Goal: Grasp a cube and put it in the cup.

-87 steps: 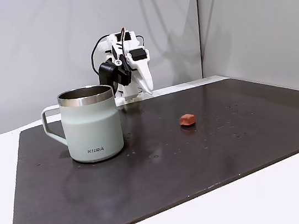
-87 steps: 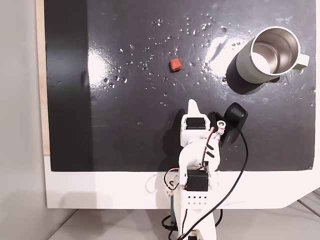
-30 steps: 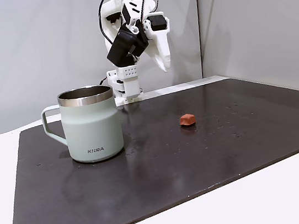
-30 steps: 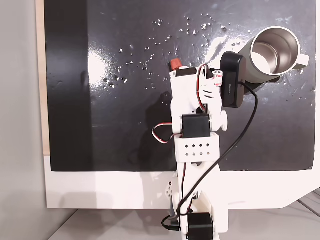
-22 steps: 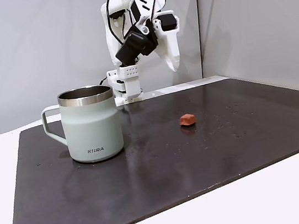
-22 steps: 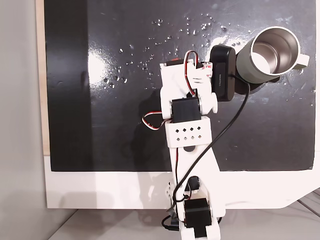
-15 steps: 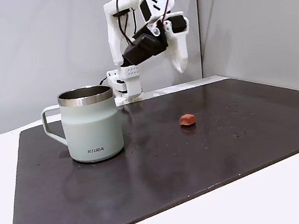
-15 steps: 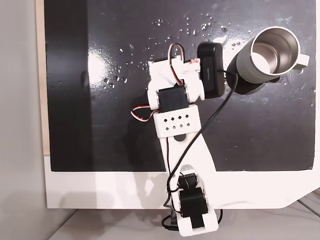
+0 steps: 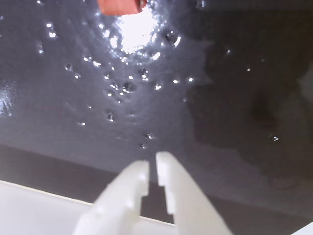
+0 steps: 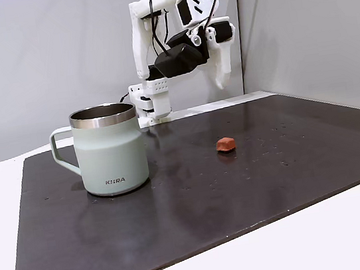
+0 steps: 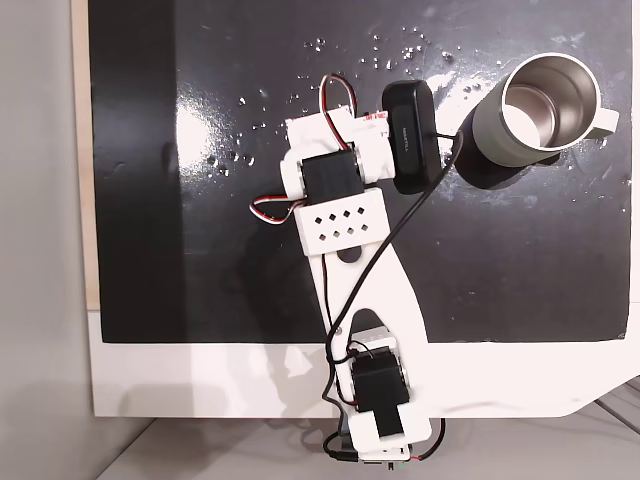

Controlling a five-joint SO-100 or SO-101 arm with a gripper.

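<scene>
The gripper [image 10: 221, 83] hangs high above the mat [image 10: 195, 193], its 2 fingers nearly pinched together and empty. The cube [image 10: 225, 144] lies on the mat below and nearer us; the wrist view shows it ahead of the fingertips. The cup [image 10: 111, 148] stands well apart.

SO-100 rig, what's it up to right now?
The arm is raised above the dark mat, its gripper pointing down with the fingers nearly closed and nothing between them. The cube sits on the mat, untouched, below the gripper and nearer the camera in the side fixed view; in the wrist view it peeks in at the top edge. The cup stands upright off to the left, apart from the cube. No grasp yet.
</scene>
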